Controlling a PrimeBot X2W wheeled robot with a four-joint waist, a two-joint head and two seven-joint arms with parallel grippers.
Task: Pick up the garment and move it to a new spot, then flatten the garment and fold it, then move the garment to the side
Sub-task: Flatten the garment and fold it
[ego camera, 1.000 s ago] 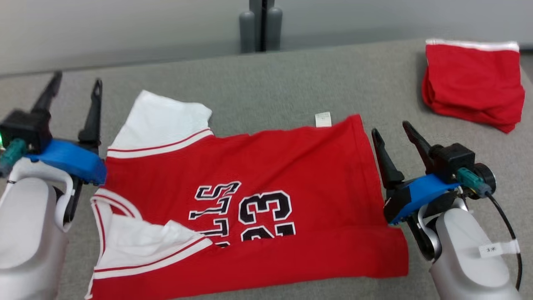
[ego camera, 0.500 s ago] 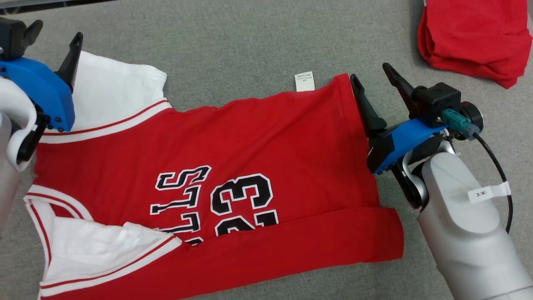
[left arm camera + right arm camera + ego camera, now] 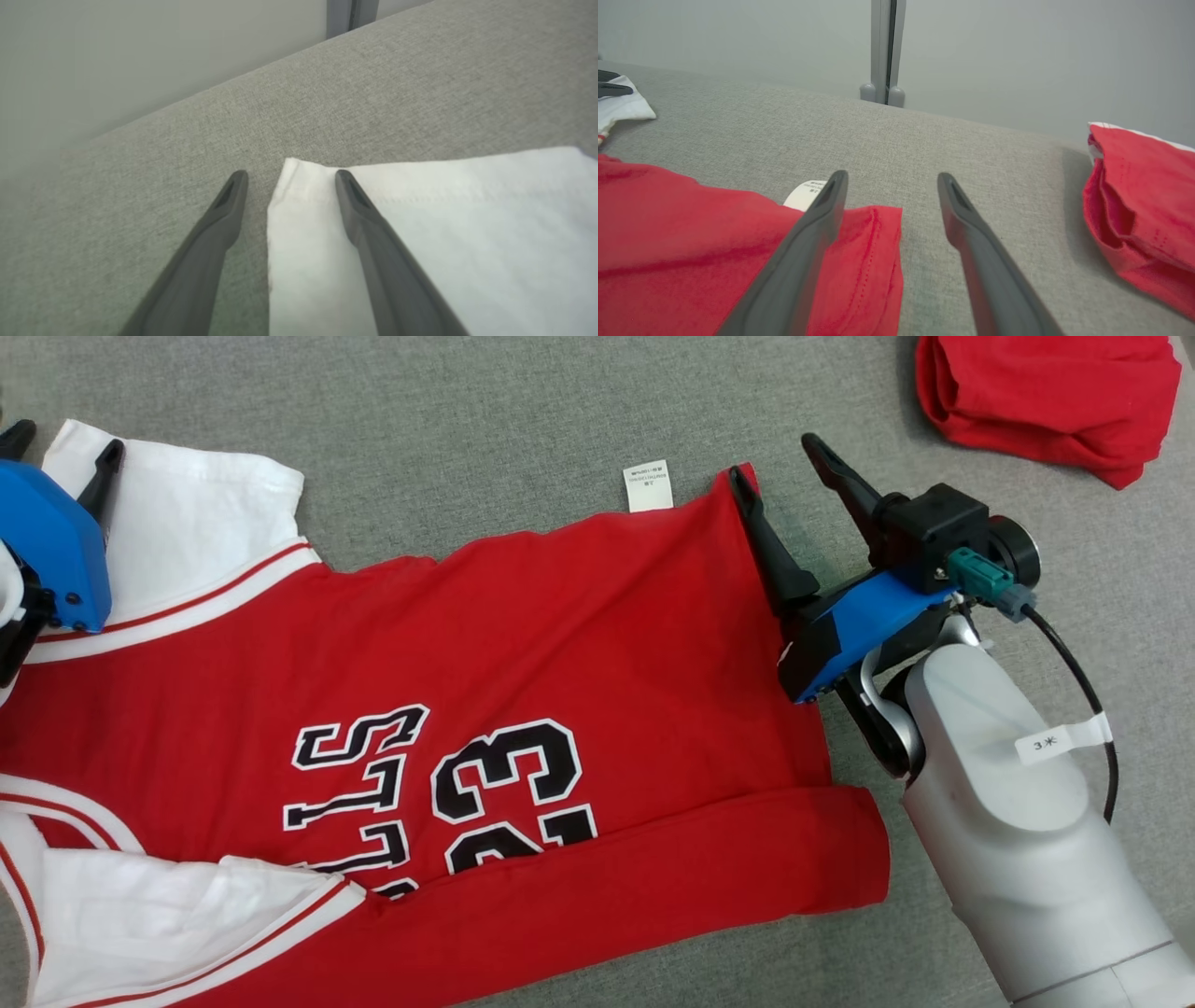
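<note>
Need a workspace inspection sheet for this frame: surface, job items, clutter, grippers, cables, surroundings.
Surface: grey fabric table, cover lies smooth.
Job's things: red jersey spread out, near long edge folded over; care label sticks out at the far edge.
Clutter: folded red garment at the far right, apart from the jersey.
Grippers: left gripper open, straddling the corner of the far white sleeve; right gripper open, straddling the hem's far corner; neither holds cloth.
Cables: black cable loops off the right wrist, clear of the jersey.
Surroundings: pale wall, grey post behind the table.
</note>
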